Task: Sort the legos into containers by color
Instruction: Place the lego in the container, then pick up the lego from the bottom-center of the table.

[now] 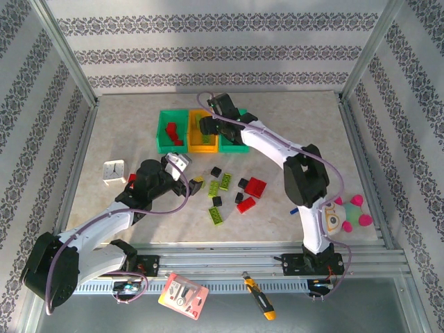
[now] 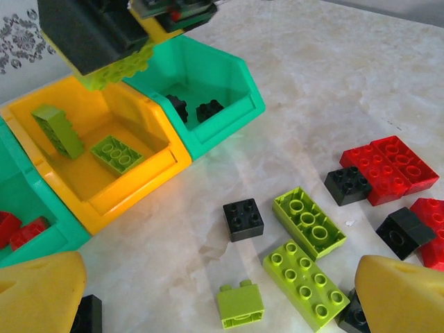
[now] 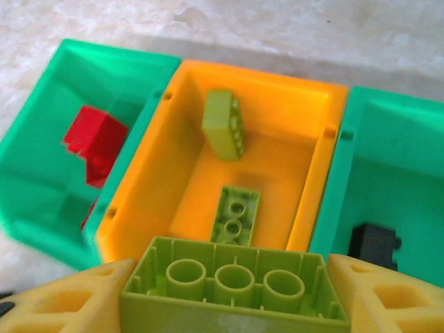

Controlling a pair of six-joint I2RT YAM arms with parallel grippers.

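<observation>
My right gripper [image 3: 229, 295] is shut on a lime green brick [image 3: 232, 284], held underside-up above the near rim of the orange-yellow container [image 3: 182, 139]. Two lime legos [image 3: 234, 211] lie inside it. The left green container [image 3: 41, 125] holds red legos [image 3: 97, 142]; the right green one [image 3: 388, 159] holds black legos [image 3: 374, 244]. My left gripper [image 2: 222, 295] stands open well above loose legos on the table: a small lime brick [image 2: 241, 304], two long lime bricks [image 2: 309, 222], a black one [image 2: 243, 218] and red ones [image 2: 388, 166].
A small white clock [image 1: 114, 171] stands left of the left arm. A plush toy [image 1: 347, 215] lies by the right arm's base. A card [image 1: 184, 296] and a yellow-handled tool [image 1: 258, 295] lie on the front rail. Metal frame rails border the table.
</observation>
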